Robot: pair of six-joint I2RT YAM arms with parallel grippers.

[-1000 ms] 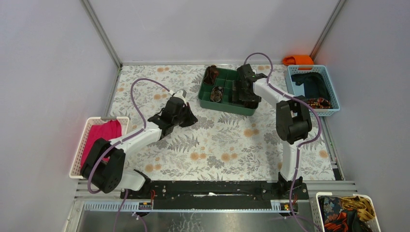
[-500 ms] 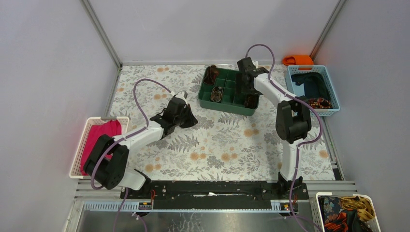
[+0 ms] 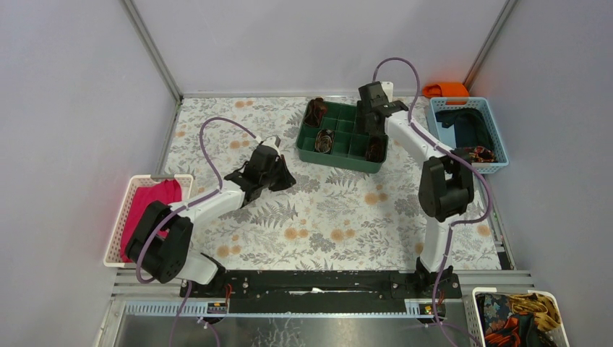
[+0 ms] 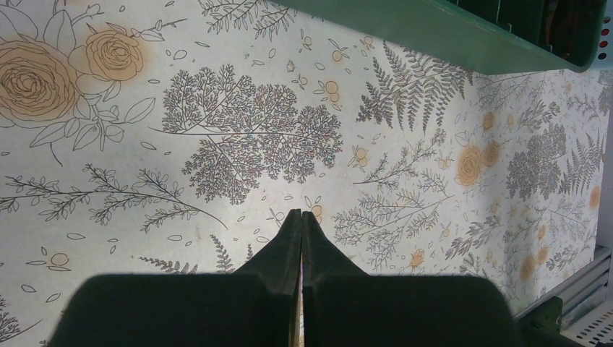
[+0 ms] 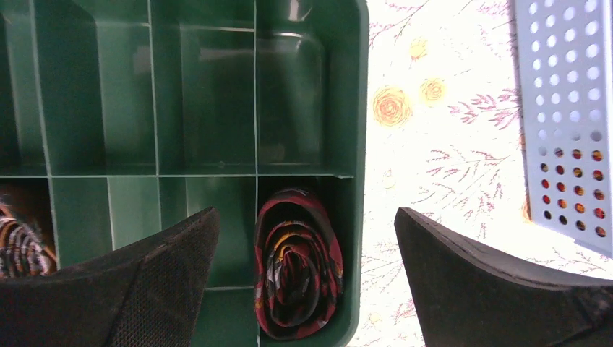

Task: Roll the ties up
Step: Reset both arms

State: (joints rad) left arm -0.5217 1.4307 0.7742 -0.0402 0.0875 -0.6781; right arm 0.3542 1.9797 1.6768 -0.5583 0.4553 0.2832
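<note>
Top external view: the right pincer (image 3: 373, 119) now hangs over the far right corner of the dark green plastic divided tray (image 3: 337, 162), having lifted and drawn back from the near right compartments it was lowered into a second ago. Its jaws stand wide apart and hold nothing. With the arm out of the way, a coiled maroon-brown necktie with red-orange patterning (image 3: 374, 150) lies exposed in the near right compartment. In the right wrist view that coiled necktie (image 5: 296, 271) rests against the tray's outer wall, seen between the spread fingers. A second coiled tie (image 3: 314, 112) sits in the far left compartment and a third coiled tie (image 3: 324, 139) in the one in front of it. The left pincer (image 3: 285, 182) has barely shifted. It is pressed together and empty over the floral-print worktop (image 3: 325, 217), near the tray's front wall.
</note>
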